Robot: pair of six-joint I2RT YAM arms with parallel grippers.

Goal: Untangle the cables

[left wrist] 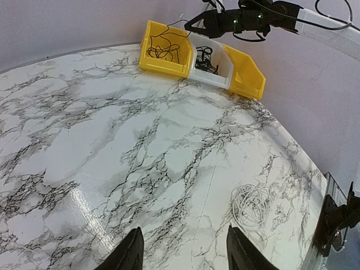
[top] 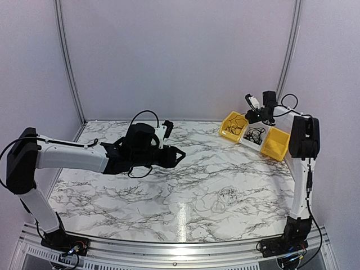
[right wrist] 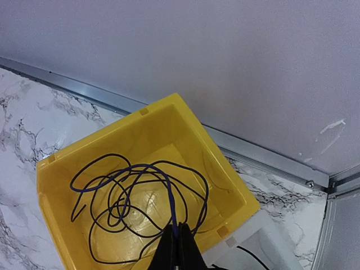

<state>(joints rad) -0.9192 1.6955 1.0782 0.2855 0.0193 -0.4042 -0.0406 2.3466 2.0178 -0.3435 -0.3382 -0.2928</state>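
Your right gripper pinches one cable over the yellow bin; your left gripper hangs spread; the tangle in the white bin looks not yet sorted.

Table open across the centre; white coil lies near-right; bins, with the right gripper above them, crowd the far-right corner.

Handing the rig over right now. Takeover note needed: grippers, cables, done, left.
Left gripper: open, empty, above the marble table.
Right gripper: shut on a strand of the thin dark cable looped in the end yellow plastic bin.
Black cable bundle lies in the white middle bin; the other yellow bin looks empty.
Loose coil of thin pale cable lies on the table, untouched.
Done: apparently two cables binned. Left: probably finish with this strand, then handle the coil.
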